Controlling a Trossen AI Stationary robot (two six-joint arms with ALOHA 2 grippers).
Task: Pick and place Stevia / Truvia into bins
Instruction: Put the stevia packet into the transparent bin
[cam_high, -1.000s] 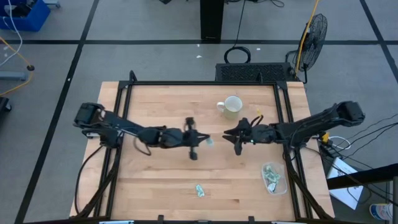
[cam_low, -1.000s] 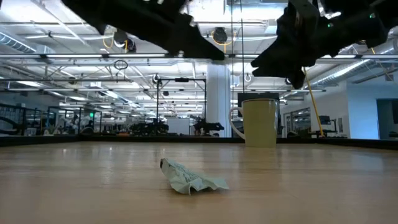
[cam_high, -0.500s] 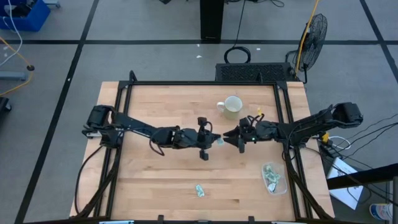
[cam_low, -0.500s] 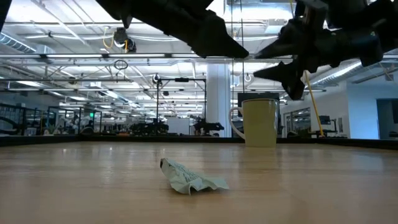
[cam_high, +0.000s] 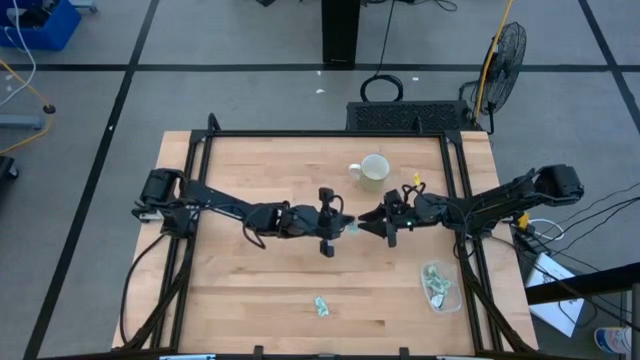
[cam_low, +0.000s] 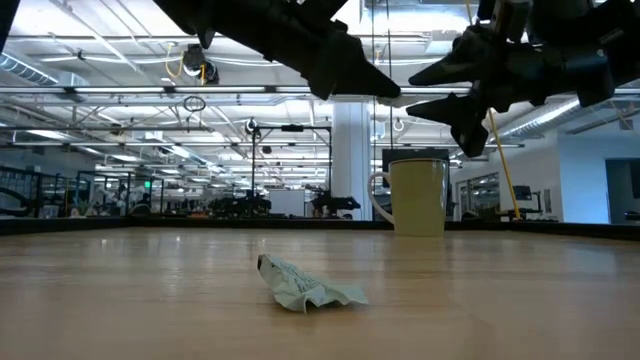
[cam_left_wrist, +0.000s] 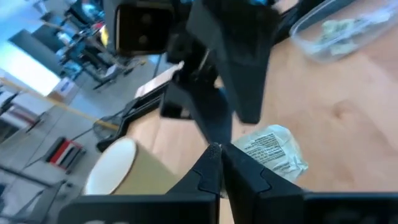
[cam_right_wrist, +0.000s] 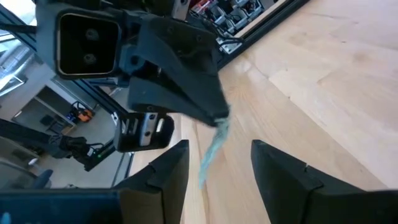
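The dark left arm's jaws (cam_high: 341, 226) sit in much the same spot above the middle of the tabletop as half a second ago, after reaching well rightward in the half second before that. Its fingers (cam_left_wrist: 211, 171) are pressed together on one small pale green and white paper sachet (cam_right_wrist: 212, 151), which hangs from their tips above the wood. Just to its right, the dark right arm's jaws (cam_high: 366, 224) have stayed in about the same place, and the two tips now nearly meet over the held sachet. The right fingers (cam_right_wrist: 166, 172) stand apart with a clear gap, the sachet dangling just beyond them, and they grip nothing.

A crumpled pale green sachet (cam_high: 321, 305) lies alone near the front edge of the light wooden tabletop (cam_high: 250, 300), unmoved. The white mug with a handle (cam_high: 371, 171) stands toward the back, right of centre, also where it was. Further right, near the front right corner, the small clear plastic tub with rounded corners (cam_high: 438, 285) rests on the wood with several sachets inside it.

Black metal rails (cam_high: 320, 133) frame the tabletop. Grey floor with dark lines surrounds it; a black standing fan (cam_high: 503, 50) is at the back right and a blue bin (cam_high: 40, 22) at the far back left. The low view shows a large hall with ceiling lights behind the mug.
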